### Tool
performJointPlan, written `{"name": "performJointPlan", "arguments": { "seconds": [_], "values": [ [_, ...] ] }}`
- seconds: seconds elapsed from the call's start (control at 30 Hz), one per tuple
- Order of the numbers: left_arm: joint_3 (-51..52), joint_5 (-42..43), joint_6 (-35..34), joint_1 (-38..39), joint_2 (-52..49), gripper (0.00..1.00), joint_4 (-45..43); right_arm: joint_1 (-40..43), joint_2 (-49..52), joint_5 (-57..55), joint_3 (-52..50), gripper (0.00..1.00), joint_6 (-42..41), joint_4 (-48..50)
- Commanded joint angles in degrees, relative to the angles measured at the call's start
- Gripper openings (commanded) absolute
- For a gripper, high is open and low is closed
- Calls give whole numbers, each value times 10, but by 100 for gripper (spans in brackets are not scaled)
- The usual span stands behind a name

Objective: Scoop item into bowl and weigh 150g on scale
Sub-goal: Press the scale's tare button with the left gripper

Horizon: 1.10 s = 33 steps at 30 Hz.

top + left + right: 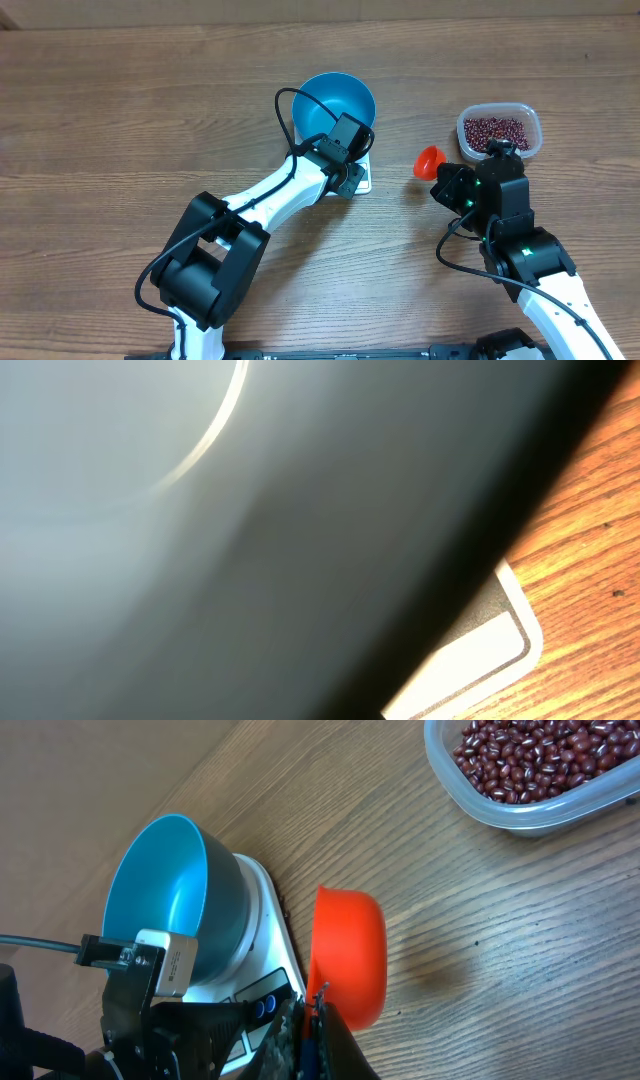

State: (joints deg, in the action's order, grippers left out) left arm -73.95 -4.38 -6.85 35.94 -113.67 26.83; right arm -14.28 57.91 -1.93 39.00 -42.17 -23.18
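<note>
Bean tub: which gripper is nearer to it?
Right. The right gripper, holding the orange scoop, sits just short of the tub; the left gripper is over at the blue bowl on the scale, farther away.

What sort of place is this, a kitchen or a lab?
Probably a robot test bench rather than a kitchen: two robot arms at a wooden table, a blue bowl on a white scale, and a tub of red beans.

Both arms outstretched forward, left end effector (348, 150) and right end effector (441, 172) closed.
</note>
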Motion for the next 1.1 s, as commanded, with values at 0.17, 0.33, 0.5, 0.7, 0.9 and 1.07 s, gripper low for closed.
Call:
{"name": "performJointPlan", "arguments": {
  "seconds": [0.17,0.33,0.5,0.7,0.9,1.07],
  "values": [
    [-10,-18,11,1,-4,4,34,2,-6,-10,12,4,3,5],
    [-21,-21,11,1,28,4,46,2,-6,-10,12,4,3,5],
    [-21,-22,26,1,52,4,47,2,-6,-10,12,4,3,5],
    [-21,-22,26,1,57,4,46,2,-6,-11,12,4,3,5],
    [-21,-22,26,1,57,4,46,2,-6,-11,12,4,3,5],
    [-18,-20,21,1,53,4,47,2,-6,-11,12,4,3,5]
  ]
}}
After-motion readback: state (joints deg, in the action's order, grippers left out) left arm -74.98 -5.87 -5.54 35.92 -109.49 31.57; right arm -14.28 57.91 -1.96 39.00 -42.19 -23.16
